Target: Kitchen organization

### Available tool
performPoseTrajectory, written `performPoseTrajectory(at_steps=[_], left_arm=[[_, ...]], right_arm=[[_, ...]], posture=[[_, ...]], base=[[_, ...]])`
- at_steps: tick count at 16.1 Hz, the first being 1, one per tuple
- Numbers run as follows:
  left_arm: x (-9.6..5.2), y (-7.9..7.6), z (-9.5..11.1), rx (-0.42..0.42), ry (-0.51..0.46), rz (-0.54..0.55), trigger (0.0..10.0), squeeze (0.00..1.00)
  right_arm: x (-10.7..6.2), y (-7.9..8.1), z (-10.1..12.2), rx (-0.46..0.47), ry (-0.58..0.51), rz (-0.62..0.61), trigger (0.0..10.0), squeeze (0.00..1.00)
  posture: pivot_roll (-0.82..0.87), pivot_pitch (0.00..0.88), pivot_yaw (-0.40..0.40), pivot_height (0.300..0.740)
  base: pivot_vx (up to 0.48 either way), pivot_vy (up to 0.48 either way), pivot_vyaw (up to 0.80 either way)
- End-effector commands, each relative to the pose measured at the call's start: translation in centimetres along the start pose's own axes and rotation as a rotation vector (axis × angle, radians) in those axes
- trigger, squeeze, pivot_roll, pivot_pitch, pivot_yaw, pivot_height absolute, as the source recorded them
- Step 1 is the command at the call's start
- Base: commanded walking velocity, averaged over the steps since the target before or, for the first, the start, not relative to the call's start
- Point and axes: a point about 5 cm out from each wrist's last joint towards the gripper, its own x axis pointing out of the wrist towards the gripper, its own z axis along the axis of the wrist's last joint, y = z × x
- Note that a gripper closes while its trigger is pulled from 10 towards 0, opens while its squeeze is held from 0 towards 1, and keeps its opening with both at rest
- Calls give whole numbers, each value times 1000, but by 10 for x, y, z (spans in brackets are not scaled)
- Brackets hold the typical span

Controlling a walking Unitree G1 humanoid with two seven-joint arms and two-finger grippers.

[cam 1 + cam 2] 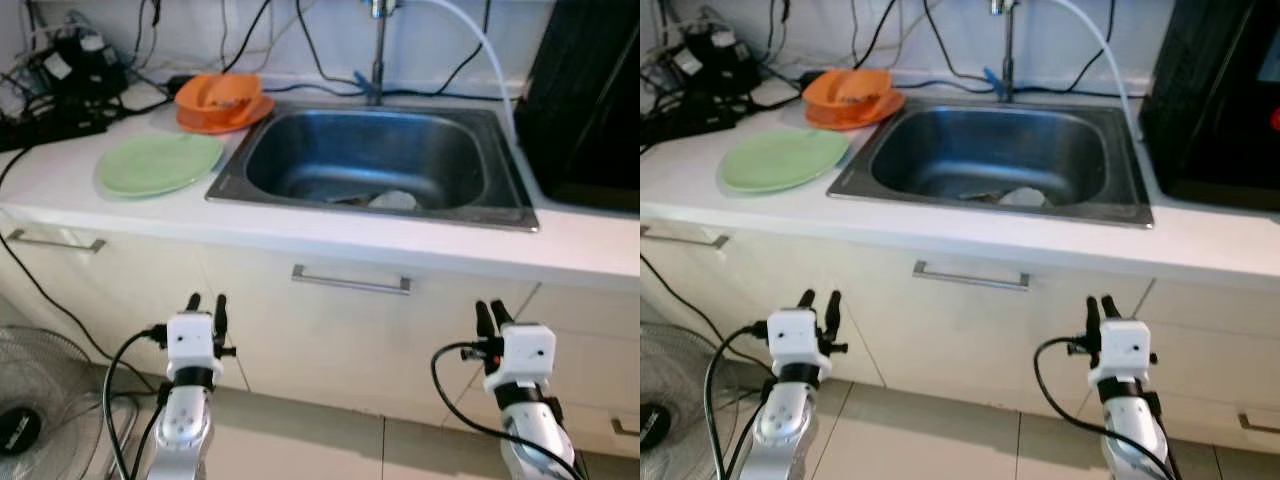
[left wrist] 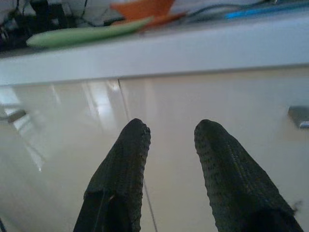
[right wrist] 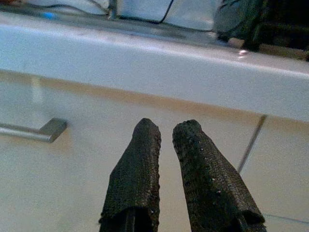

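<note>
At the upper left of the frame a green plate (image 1: 158, 163) lay flat on the white tabletop (image 1: 300, 235), an orange bowl (image 1: 222, 101) just behind it; to their right the sink (image 1: 370, 160) held what looked like a pale dish (image 1: 393, 200), though blur left it unsure; low in the frame the left claw (image 1: 207, 303) pointed level forward, fingers slightly spread and empty, below and nearer the plate; the right claw (image 1: 491, 312) stood likewise, fingers nearly together, holding nothing, below the sink's right end.
</note>
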Motion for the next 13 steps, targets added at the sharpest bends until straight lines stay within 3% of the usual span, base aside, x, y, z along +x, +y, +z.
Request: performPoseTrajectory(at_steps=[1, 5, 8, 11, 13], left_arm=[[5, -1, 16, 22, -62, -6, 10000, 0], [26, -13, 63, 10, -241, -47, 10000, 0], [43, -24, 93, -8, -304, -94, 10000, 0], [65, -29, 104, -43, -276, -76, 10000, 0], [89, -38, 112, -96, -249, -119, 10000, 0]], right_arm=[[7, 1, 18, 6, -61, -13, 10000, 0], [45, 11, 78, 68, -223, -13, 10000, 0], [67, 24, 99, 94, -254, 23, 10000, 0], [88, 43, 110, 141, -240, 65, 10000, 0], [108, 63, 118, 170, -214, 94, 10000, 0]], posture=[[-3, 11, 68, 740], [3, 0, 66, 740], [4, 0, 67, 740], [18, 0, 67, 740], [24, 0, 70, 740]], base=[[0, 0, 0], [0, 0, 0], [0, 0, 0], [0, 0, 0], [0, 0, 0]])
